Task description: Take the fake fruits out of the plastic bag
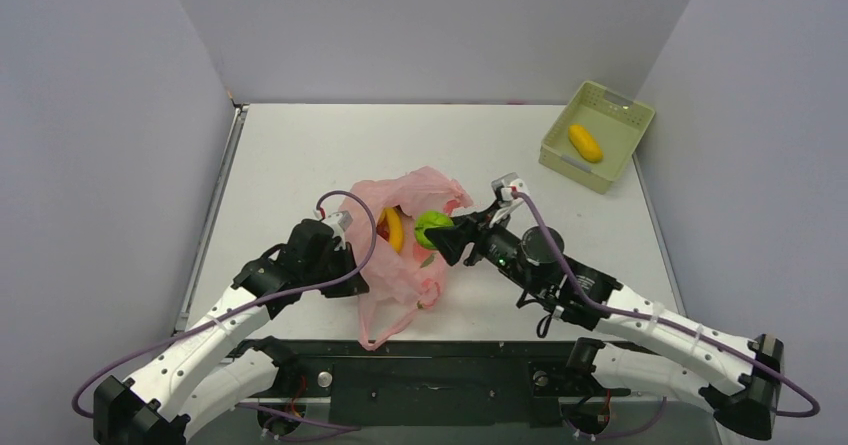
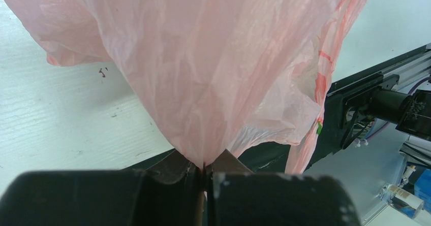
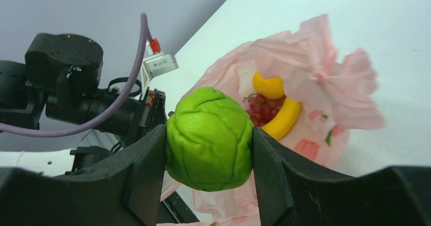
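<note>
Two arms meet near the middle of the white table (image 1: pixel 300 155). The largest thing on it is the pink plastic bag (image 1: pixel 425 187), crumpled, with its mouth open toward the right arm and a loop handle trailing to the near edge. The pale green basket (image 1: pixel 612 100) sits at the far right corner, well apart, with a yellow-orange oval fruit (image 1: pixel 585 143) in it.

The left gripper (image 2: pixel 205 171) is pressed together on a fold of the bag's film, tenting it up. The right gripper (image 3: pixel 209 152) pinches the green round fruit (image 3: pixel 209 134) by its sides, at the bag's mouth. A banana (image 3: pixel 282 120) and a grape bunch (image 3: pixel 260 109) lie inside.

My judgement of the risk is that the glossy fruit could squirt out of that side grip during the carry. The thin film could also slide from the left pinch, so the mouth collapses over the remaining fruits.
</note>
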Robot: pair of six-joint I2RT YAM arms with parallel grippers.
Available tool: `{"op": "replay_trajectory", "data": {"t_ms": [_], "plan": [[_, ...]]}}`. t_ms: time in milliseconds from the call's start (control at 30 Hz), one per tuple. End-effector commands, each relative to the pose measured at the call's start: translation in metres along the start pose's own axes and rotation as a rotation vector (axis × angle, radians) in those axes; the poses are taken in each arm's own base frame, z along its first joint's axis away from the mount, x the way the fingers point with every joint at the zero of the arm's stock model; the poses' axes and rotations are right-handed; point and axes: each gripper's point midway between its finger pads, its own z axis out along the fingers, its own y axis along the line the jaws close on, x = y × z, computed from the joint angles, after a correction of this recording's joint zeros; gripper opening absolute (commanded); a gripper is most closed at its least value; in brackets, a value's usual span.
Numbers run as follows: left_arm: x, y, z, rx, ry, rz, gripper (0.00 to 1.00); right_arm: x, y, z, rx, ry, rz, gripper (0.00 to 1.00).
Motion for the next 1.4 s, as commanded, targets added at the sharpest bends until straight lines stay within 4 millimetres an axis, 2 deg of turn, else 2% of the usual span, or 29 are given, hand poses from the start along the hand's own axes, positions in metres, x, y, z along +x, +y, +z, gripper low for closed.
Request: {"op": "replay_trajectory", "data": {"t_ms": [0, 33, 67, 100, 133, 233, 300, 333, 367, 400, 433, 467, 500, 533, 567, 667, 700, 733, 767, 800, 833, 867, 900, 933, 967, 1000, 1100, 1233, 1367], "plan": [[-0.022, -0.014, -0.004, 0.040, -0.083, 0.022, 0.00, -0.040, -0.039, -0.035, 0.230, -0.107, -0.033, 0.00], [-0.022, -0.014, -0.004, 0.041, -0.083, 0.022, 0.00, -0.050, -0.047, -0.046, 0.273, -0.145, -0.040, 0.00], [-0.023, -0.014, -0.004, 0.041, -0.085, 0.022, 0.00, -0.056, -0.069, -0.056, 0.387, -0.177, -0.048, 0.00], [-0.023, -0.015, -0.004, 0.043, -0.085, 0.023, 0.00, -0.065, -0.079, -0.068, 0.447, -0.218, -0.045, 0.00], [-0.022, -0.015, -0.003, 0.046, -0.084, 0.024, 0.00, -0.073, -0.103, -0.082, 0.583, -0.264, -0.051, 0.00], [-0.023, -0.017, -0.004, 0.059, -0.085, 0.029, 0.00, -0.090, -0.143, -0.112, 0.841, -0.339, -0.087, 0.00], [-0.022, -0.020, -0.006, 0.072, -0.082, 0.035, 0.00, -0.103, -0.183, -0.139, 1.087, -0.396, -0.105, 0.00], [-0.021, -0.022, -0.007, 0.084, -0.077, 0.038, 0.00, -0.107, -0.192, -0.143, 1.133, -0.409, -0.100, 0.00], [-0.020, -0.024, -0.007, 0.095, -0.074, 0.041, 0.00, -0.109, -0.214, -0.149, 1.228, -0.406, -0.103, 0.00], [-0.019, -0.027, -0.008, 0.117, -0.067, 0.045, 0.01, -0.115, -0.222, -0.151, 1.257, -0.421, -0.090, 0.00], [-0.019, -0.031, -0.008, 0.136, -0.063, 0.050, 0.03, -0.118, -0.245, -0.154, 1.321, -0.414, -0.078, 0.00], [-0.019, -0.032, -0.008, 0.142, -0.060, 0.057, 0.08, -0.119, -0.259, -0.147, 1.346, -0.395, -0.075, 0.00], [-0.018, -0.034, -0.009, 0.154, -0.054, 0.063, 0.11, -0.127, -0.277, -0.154, 1.376, -0.411, -0.049, 0.00], [-0.019, -0.035, -0.010, 0.158, -0.052, 0.074, 0.17, -0.131, -0.292, -0.148, 1.397, -0.395, -0.037, 0.00], [-0.018, -0.036, -0.011, 0.165, -0.045, 0.078, 0.19, -0.138, -0.310, -0.151, 1.412, -0.400, -0.010, 0.00], [-0.018, -0.043, -0.016, 0.197, -0.052, 0.076, 0.29, -0.155, -0.358, -0.127, 1.395, -0.354, 0.052, 0.00], [-0.019, -0.048, -0.018, 0.225, -0.055, 0.077, 0.31, -0.174, -0.367, -0.125, 1.367, -0.379, 0.071, 0.00], [-0.019, -0.054, -0.022, 0.254, -0.060, 0.070, 0.33, -0.163, -0.392, -0.112, 1.345, -0.312, 0.097, 0.00], [-0.019, -0.062, -0.025, 0.301, -0.055, 0.070, 0.36, -0.180, -0.395, -0.101, 1.309, -0.330, 0.102, 0.00], [-0.019, -0.067, -0.029, 0.324, -0.058, 0.072, 0.38, -0.168, -0.421, -0.093, 1.300, -0.279, 0.134, 0.00], [-0.017, -0.070, -0.032, 0.344, -0.048, 0.077, 0.40, -0.185, -0.425, -0.085, 1.266, -0.308, 0.147, 0.00], [-0.019, -0.072, -0.037, 0.350, -0.055, 0.084, 0.40, -0.170, -0.445, -0.071, 1.234, -0.251, 0.180, 0.00], [-0.015, -0.068, -0.039, 0.329, -0.042, 0.089, 0.42, -0.190, -0.447, -0.063, 1.204, -0.285, 0.185, 0.00], [-0.020, -0.071, -0.045, 0.330, -0.057, 0.102, 0.43, -0.174, -0.465, -0.054, 1.199, -0.236, 0.210, 0.00], [-0.018, -0.065, -0.047, 0.296, -0.050, 0.117, 0.43, -0.181, -0.470, -0.048, 1.191, -0.248, 0.219, 0.00], [-0.021, -0.061, -0.054, 0.259, -0.062, 0.121, 0.43, -0.162, -0.486, -0.041, 1.204, -0.195, 0.246, 0.00], [-0.037, -0.057, -0.071, 0.194, -0.130, 0.175, 0.43, -0.152, -0.514, -0.020, 1.197, -0.159, 0.281, 0.00], [-0.054, -0.055, -0.082, 0.145, -0.200, 0.208, 0.44, -0.134, -0.531, 0.001, 1.158, -0.113, 0.323, 0.03], [-0.059, -0.061, -0.090, 0.162, -0.208, 0.244, 0.45, -0.110, -0.542, 0.007, 1.158, -0.058, 0.339, 0.10]]}}
